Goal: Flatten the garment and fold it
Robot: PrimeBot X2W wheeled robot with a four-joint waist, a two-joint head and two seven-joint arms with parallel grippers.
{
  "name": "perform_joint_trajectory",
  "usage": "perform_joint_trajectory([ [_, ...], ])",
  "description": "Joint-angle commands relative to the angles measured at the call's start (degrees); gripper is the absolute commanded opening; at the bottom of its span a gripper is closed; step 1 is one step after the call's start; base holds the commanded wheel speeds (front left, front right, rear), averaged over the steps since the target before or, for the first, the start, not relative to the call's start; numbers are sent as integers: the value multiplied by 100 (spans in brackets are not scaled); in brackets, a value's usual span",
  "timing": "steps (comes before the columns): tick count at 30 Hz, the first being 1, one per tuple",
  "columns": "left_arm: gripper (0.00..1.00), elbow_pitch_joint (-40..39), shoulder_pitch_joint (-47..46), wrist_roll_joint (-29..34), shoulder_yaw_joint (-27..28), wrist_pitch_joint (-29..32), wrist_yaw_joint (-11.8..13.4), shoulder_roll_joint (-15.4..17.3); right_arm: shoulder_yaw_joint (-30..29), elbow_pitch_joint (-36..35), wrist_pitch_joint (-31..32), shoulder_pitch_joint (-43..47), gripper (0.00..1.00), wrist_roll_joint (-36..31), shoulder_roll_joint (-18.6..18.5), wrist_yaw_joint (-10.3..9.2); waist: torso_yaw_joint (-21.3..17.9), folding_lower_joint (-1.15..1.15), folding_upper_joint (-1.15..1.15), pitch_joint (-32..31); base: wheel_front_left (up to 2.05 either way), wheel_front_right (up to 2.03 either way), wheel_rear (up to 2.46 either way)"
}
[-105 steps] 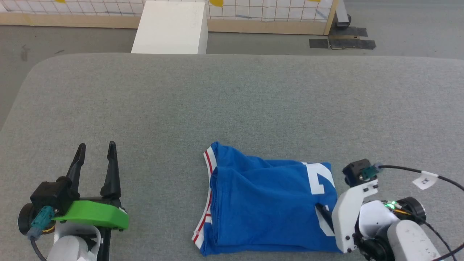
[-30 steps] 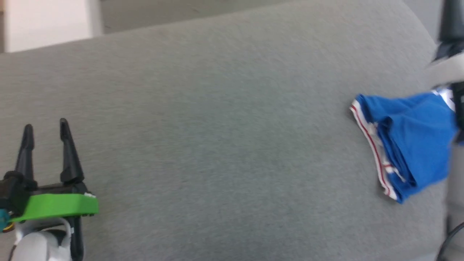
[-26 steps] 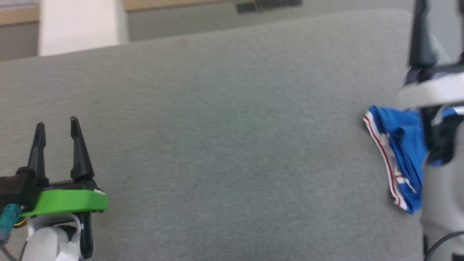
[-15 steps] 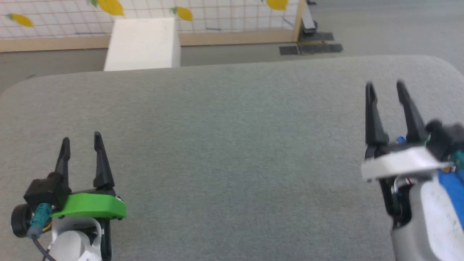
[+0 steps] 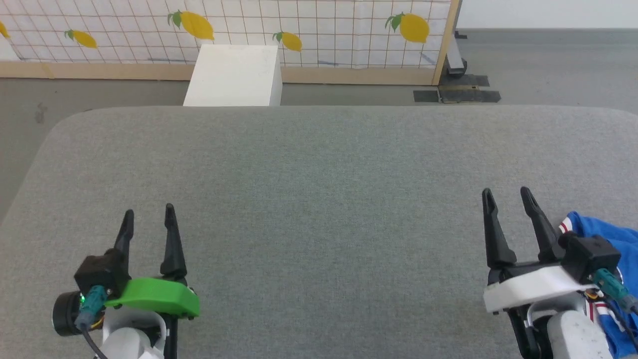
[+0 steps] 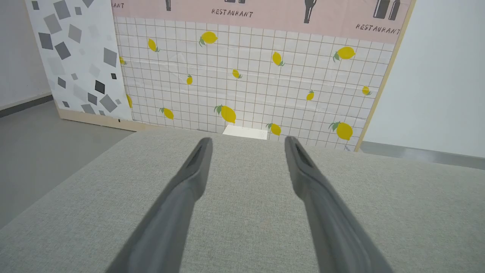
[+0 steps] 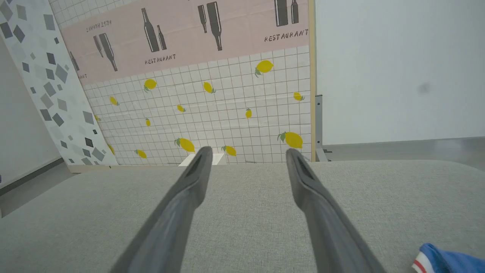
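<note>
Fabric of royal blue, the garment (image 5: 625,239) lies bunched on the grey table (image 5: 319,164), far to the right of the white box (image 5: 234,75) and much nearer the robot than it. The right arm hides part of the garment, and the head view's right edge cuts off more. What shows runs from far to near, in a line roughly parallel to the box's side walls. Its red-and-white striped trim lies along the side turned toward the box, with one striped corner at the end closest to it. The full long axis cannot be told, and no print shows. In the right wrist view the same striped corner (image 7: 443,261) sits flat on the cloth, at the lower right.

The right gripper (image 5: 506,191) is well right of the box and nearer the robot, fingers pointing toward the box's end of the table. Its jaws are spread with nothing between them, and the garment lies just beside it, on the side away from the box. The left gripper (image 5: 149,209) is nearer the robot than the box and slightly left of it. Its fingers are likewise parted and empty, and well apart from the garment. In both wrist views the box's top shows between the parted fingers.
</note>
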Motion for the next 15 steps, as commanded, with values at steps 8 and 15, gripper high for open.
perform_joint_trajectory([
  [8, 100, 310, 125, 227, -46, -27, -117, -115, -58, -53, -34, 363, 100, -11, 3, -9, 26, 0, 0, -83, 0, 0, 0],
  [15, 100, 464, 144, 340, -43, -27, -214, -176, -95, 13, -34, 463, 100, -17, 4, -9, 19, 0, 0, -60, 0, 0, 0],
])
